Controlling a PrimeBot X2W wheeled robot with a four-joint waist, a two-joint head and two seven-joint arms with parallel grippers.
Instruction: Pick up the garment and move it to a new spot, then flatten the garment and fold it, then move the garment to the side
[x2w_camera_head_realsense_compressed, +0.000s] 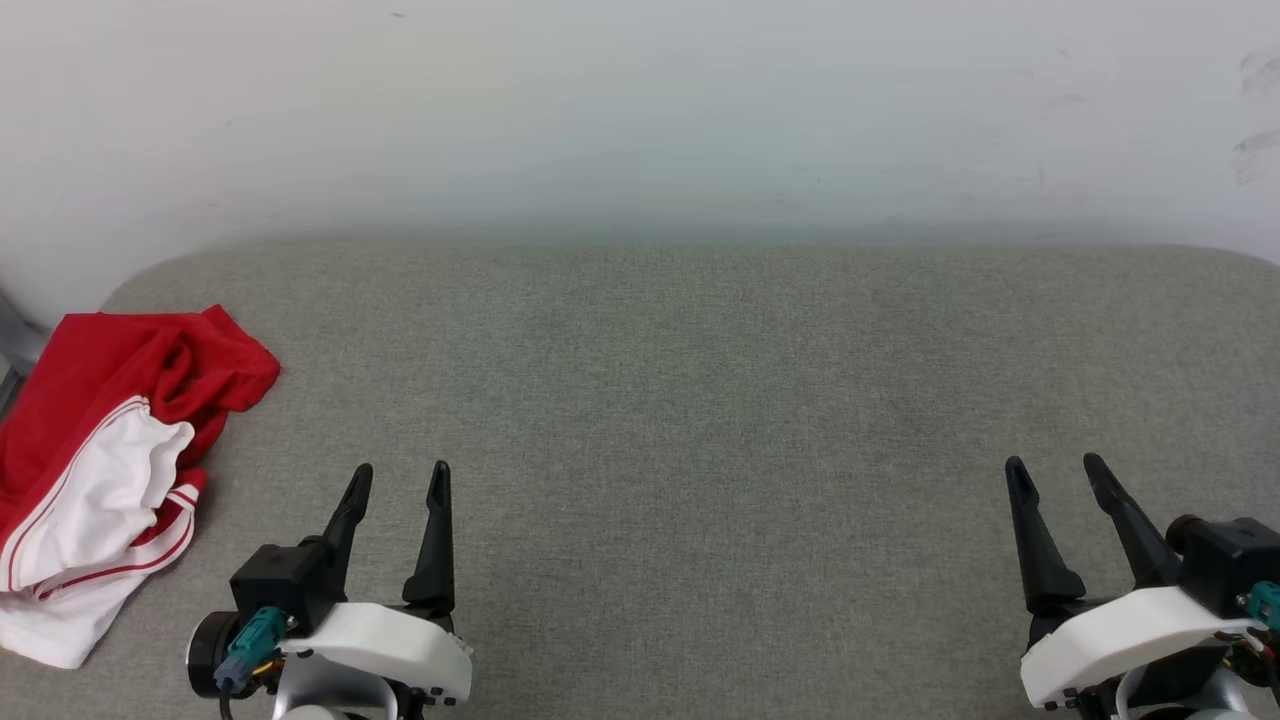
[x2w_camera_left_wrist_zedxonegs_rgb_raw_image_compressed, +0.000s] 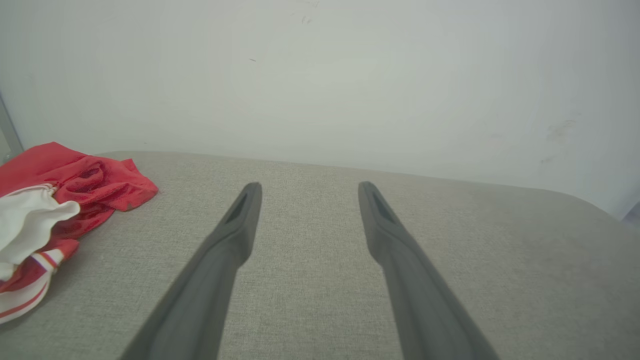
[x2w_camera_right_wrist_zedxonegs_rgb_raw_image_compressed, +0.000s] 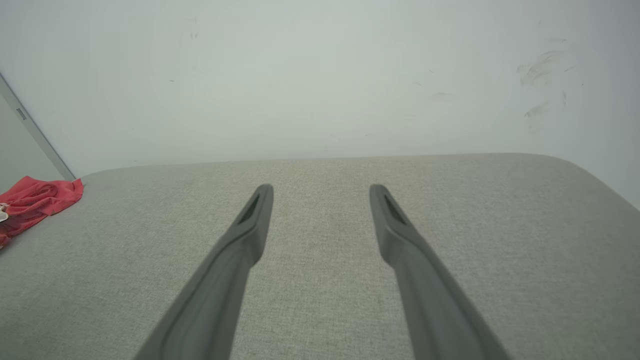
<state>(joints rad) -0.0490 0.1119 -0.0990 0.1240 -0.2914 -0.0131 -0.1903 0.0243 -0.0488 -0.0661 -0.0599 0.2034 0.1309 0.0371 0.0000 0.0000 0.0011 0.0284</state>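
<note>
Garment (x2w_camera_head_realsense_compressed: 100, 470) lies crumpled on grey surface (x2w_camera_head_realsense_compressed: 700, 400). My left gripper (x2w_camera_head_realsense_compressed: 402, 467), near the garment, spread and empty; my right gripper (x2w_camera_head_realsense_compressed: 1053, 460), well apart from it, likewise.

garment (x2w_camera_head_realsense_compressed: 110, 440): on desk (x2w_camera_head_realsense_compressed: 700, 400), far left edge. left gripper (x2w_camera_head_realsense_compressed: 401, 469): front left, just right of garment. right gripper (x2w_camera_head_realsense_compressed: 1053, 463): front right. wall (x2w_camera_head_realsense_compressed: 640, 110): behind desk.

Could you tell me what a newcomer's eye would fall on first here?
The crumpled red thin-fabric jersey with white panels stands out, bunched at the left edge of the grey woven surface. Next come the dark-fingered left gripper and right gripper, both open and empty, near the front.
</note>
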